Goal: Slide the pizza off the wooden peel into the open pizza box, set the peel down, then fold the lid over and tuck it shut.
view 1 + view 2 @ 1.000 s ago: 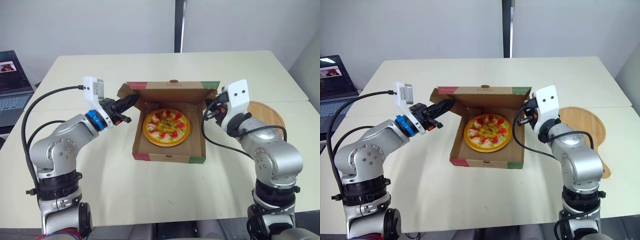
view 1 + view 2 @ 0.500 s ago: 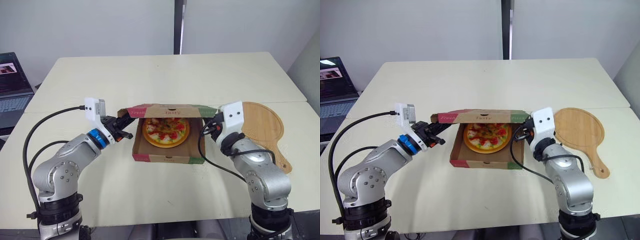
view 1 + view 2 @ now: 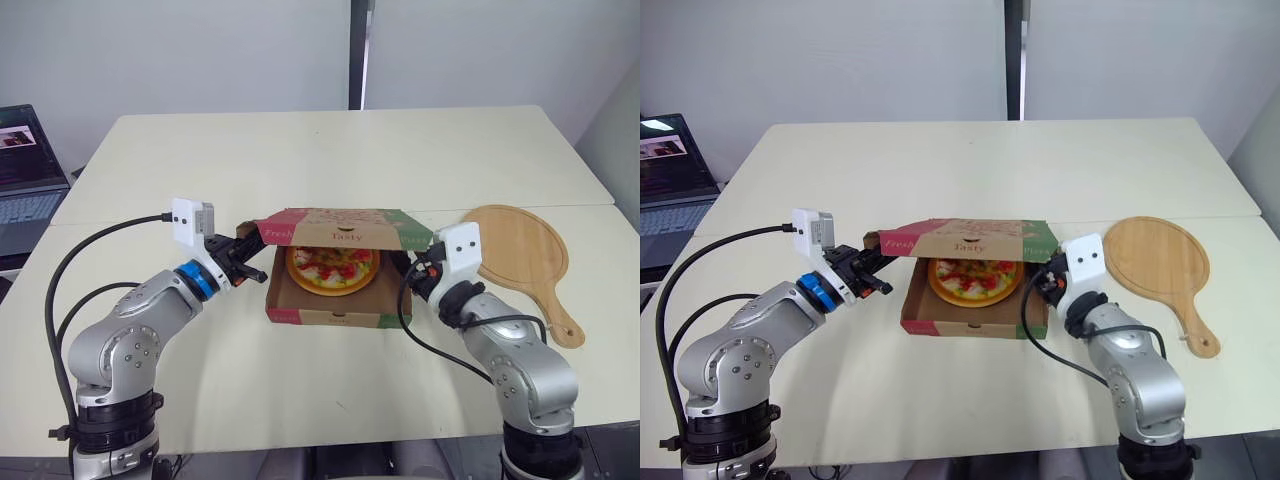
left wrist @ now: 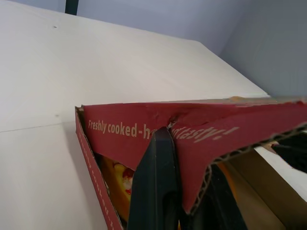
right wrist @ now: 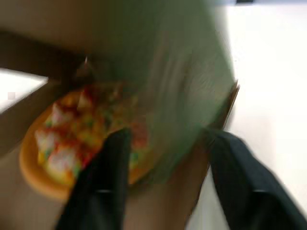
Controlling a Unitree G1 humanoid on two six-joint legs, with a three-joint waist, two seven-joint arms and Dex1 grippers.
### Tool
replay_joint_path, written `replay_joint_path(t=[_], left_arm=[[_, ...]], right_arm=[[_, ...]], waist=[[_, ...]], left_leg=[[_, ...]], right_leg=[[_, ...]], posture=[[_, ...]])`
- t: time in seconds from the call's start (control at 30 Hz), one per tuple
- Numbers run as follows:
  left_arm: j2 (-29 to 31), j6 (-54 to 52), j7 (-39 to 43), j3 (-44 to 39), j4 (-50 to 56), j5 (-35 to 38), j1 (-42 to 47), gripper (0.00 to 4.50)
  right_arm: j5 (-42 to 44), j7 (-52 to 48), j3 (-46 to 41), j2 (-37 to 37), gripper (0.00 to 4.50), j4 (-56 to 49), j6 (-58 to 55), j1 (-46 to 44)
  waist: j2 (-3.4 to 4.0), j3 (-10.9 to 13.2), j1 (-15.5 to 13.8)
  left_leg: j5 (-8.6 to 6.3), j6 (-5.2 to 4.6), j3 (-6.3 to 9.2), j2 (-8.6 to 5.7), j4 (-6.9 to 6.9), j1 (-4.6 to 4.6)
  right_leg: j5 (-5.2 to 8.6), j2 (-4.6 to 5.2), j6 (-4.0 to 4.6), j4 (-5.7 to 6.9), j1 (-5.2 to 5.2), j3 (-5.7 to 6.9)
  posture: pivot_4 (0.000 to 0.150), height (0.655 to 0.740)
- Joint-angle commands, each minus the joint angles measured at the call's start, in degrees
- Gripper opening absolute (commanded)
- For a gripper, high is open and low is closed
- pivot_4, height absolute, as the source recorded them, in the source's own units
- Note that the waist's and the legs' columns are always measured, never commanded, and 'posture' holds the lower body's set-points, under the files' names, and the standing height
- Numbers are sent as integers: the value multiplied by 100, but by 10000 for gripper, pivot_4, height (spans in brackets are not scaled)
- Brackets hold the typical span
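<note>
While the lid (image 3: 340, 228) hangs half-folded over the box (image 3: 335, 317), the pizza (image 3: 325, 272) lies inside it, at the middle of the counter (image 3: 300, 160). The left claw (image 3: 245, 262) is clenched on the lid's red left flap. The right claw (image 3: 418, 270) has its fingers spread astride the green right flap, seemingly not pinching it. The peel (image 3: 520, 250) lies flat to the right, apart from the box. The lid looks like light, thin cardboard that creases easily, so it is probably best held by its side flaps. One box, one pizza, one peel, two claws.
</note>
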State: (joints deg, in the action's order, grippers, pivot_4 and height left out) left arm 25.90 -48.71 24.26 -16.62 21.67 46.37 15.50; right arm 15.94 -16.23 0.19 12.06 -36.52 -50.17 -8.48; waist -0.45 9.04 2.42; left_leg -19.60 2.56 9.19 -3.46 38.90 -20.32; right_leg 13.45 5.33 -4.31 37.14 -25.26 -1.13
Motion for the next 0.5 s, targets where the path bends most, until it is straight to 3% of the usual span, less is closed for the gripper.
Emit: replay_joint_path(t=[0.03, 0.23, 0.33, 0.5], left_arm=[[101, 117, 64, 19, 96, -28, -29, 0], [131, 225, 128, 96, 72, -78, -65, 0], [138, 267, 146, 128, 51, -98, -77, 0], [141, 322, 202, 190, 1, -159, -74, 0]], right_arm=[[387, -471, -346, 458, 29478, -423, 32, 227], [1010, -1624, -1338, 1844, 29478, -185, 164, 590], [1273, -1936, -1873, 2355, 23394, 286, 200, 196], [1503, -2061, -1872, 2767, 5973, 1000, 152, -937]], waist=[[0, 0, -28], [0, 0, -70], [-3, 2, -67], [-3, 2, -67]], left_leg=[[0, 0, 0, 0, 0, 0], [-1, -2, -3, -1, 2, 3], [-2, -3, -5, 2, 1, 20], [-2, -4, -9, 6, -5, 45]], right_leg=[[0, 0, 0, 0, 0, 0], [0, -1, -1, -3, 9, 0], [0, -4, 0, -3, 25, 0], [0, -7, 0, -10, 52, -3]], posture=[[1500, 7400], [1500, 7400], [1500, 7400], [1500, 7400]])
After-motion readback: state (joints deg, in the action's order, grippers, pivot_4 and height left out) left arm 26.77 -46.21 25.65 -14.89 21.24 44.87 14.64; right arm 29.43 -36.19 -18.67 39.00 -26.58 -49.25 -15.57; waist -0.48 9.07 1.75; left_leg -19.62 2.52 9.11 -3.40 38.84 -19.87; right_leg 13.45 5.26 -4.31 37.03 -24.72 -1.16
